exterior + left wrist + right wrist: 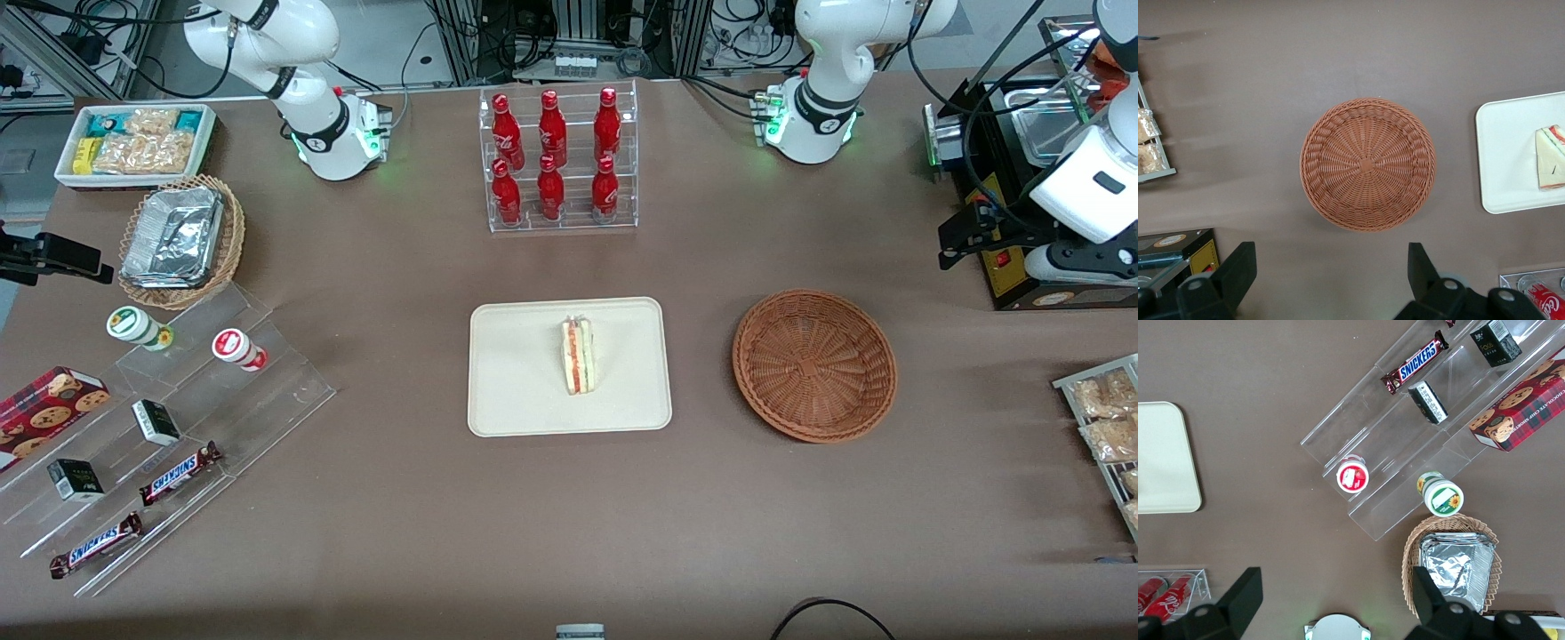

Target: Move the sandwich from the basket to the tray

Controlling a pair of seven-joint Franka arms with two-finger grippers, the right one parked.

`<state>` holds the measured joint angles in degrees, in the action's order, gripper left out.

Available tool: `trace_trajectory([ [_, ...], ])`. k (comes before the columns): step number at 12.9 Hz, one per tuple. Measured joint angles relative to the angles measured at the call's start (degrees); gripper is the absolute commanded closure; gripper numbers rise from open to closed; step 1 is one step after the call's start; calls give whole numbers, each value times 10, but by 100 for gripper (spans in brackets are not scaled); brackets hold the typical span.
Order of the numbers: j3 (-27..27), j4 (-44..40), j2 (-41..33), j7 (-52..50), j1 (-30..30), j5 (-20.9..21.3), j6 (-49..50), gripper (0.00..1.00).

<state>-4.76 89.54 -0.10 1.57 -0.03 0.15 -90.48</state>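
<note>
- The gripper (1328, 283) hangs high above the table with its two dark fingers (1237, 270) spread wide; nothing sits between them and they touch nothing.
- Straight below it, seen from the wrist camera, lies the basket (1367, 173), round, reddish-brown wicker, with only its woven floor showing inside.
- In the front view the basket (814, 364) rests on the brown table (569, 533), toward the working arm's end, near the tray but apart from it.
- The sandwich (578, 356) is well away from the gripper: it lies on the tray (516, 391), roughly at the tray's middle, a little toward the basket's side.
- The sandwich's long axis runs from the front camera's side toward the bottle rack (560, 160); its layered edge of orange-red and green faces upward, and the narrower end seems to point toward the rack, though that is hard to judge.
- From the wrist camera the sandwich (1551, 159) shows as a pale wedge on the tray (1508, 153), partly cut off by the frame.
- The tray sits flat at the table's centre, nearer the front camera than the rack of red bottles.
</note>
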Motion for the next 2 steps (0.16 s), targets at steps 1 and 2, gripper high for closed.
trace_trajectory([
  [1, 1, -1, 0, 0, 0, 2, 0, 0],
  [2, 4, -2, 0, 0, 0, 4, 0, 0],
])
